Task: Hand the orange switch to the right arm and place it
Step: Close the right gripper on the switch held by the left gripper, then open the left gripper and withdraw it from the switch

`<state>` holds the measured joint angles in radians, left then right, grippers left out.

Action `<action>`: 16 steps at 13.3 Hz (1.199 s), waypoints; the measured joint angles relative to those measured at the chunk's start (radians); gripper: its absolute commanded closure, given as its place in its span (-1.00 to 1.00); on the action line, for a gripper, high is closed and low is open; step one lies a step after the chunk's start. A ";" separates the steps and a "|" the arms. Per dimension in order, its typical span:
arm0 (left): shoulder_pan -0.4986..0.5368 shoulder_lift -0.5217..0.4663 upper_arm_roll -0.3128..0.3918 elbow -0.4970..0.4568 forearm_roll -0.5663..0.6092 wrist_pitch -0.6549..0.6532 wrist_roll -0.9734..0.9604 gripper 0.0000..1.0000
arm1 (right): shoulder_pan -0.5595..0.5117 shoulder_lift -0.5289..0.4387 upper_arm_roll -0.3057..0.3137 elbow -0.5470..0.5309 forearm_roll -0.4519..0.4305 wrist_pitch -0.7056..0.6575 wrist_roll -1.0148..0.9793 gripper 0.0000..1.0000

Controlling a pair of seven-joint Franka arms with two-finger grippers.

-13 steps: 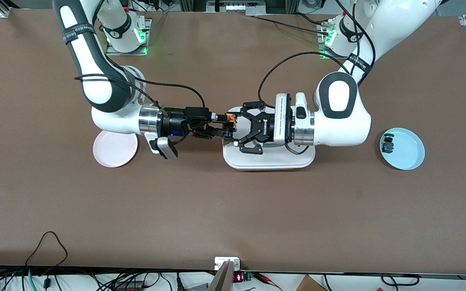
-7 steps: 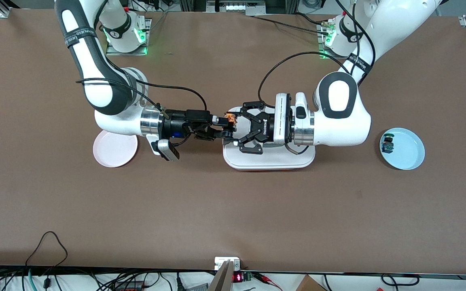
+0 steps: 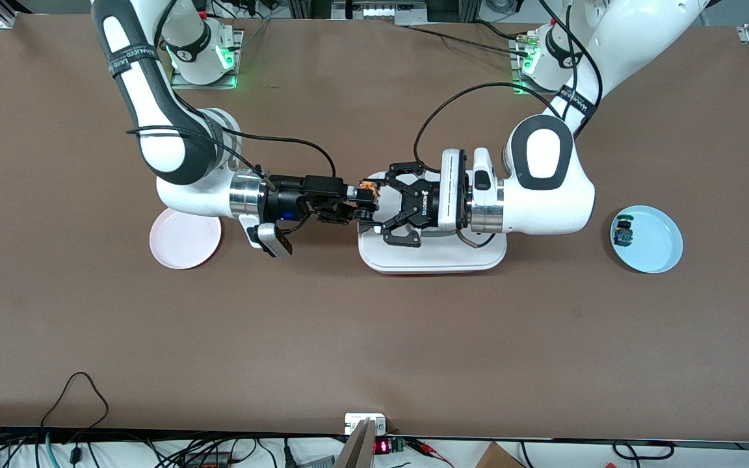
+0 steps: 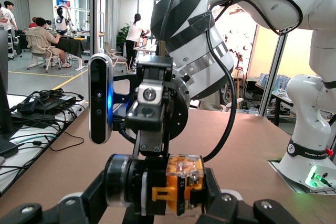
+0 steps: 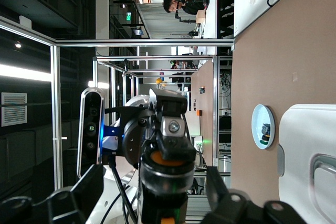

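Lying on the brown worktop [image 3: 374,338] toward the right arm's end was a pink plate [image 3: 183,239], just beside the right arm [image 3: 173,149]. That arm reached toward the middle, and the right gripper [image 3: 363,203] hung over the edge of a white tray [image 3: 432,257]. Its fingers [image 3: 350,190] stood on either side of the orange switch [image 3: 368,190], partly open; whether they already pressed on it could not be told. In the left wrist view the switch [image 4: 178,184] showed with its orange body between dark fingers [image 4: 215,203]. The left gripper [image 3: 381,205] met it there over the tray, its black linkage fingers [image 3: 389,184] clamped shut on the switch. Toward the left arm's end of the worktop lay a light blue plate [image 3: 657,250] carrying a small dark part [image 3: 623,233] with a blue and green top.
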<state>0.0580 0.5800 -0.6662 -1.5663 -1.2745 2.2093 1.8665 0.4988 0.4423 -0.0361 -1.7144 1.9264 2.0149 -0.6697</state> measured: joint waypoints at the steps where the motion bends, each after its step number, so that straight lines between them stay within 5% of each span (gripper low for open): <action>1: 0.000 0.000 0.000 0.000 0.000 0.000 0.000 0.94 | -0.001 0.001 0.000 0.000 0.000 0.000 0.000 -0.60; 3: 0.000 0.000 0.000 0.000 0.000 0.000 0.000 0.94 | -0.001 0.003 0.000 -0.001 0.000 -0.001 0.000 -0.23; 6: 0.000 0.000 0.000 0.000 0.000 0.000 0.000 0.94 | -0.001 0.006 0.000 -0.006 0.000 -0.003 -0.013 0.88; 11: -0.004 0.000 -0.001 -0.003 0.000 0.002 0.005 0.93 | -0.003 0.005 -0.002 -0.018 0.003 -0.022 -0.027 1.00; 12: -0.005 0.000 -0.001 -0.003 0.000 0.002 0.005 0.80 | -0.003 0.005 -0.002 -0.019 0.003 -0.025 -0.028 1.00; 13: -0.005 0.000 -0.001 -0.003 0.000 0.002 0.005 0.02 | -0.004 0.005 -0.003 -0.019 0.003 -0.025 -0.028 1.00; 14: -0.005 0.000 -0.001 -0.003 0.000 0.002 0.005 -0.97 | -0.004 0.005 -0.003 -0.019 0.003 -0.026 -0.029 1.00; 16: -0.005 0.000 -0.001 -0.002 0.000 0.002 0.005 -1.00 | -0.003 0.005 -0.002 -0.020 0.003 -0.029 -0.035 1.00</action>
<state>0.0531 0.5795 -0.6670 -1.5684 -1.2749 2.2108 1.8712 0.4955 0.4472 -0.0386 -1.7345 1.9297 1.9859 -0.7046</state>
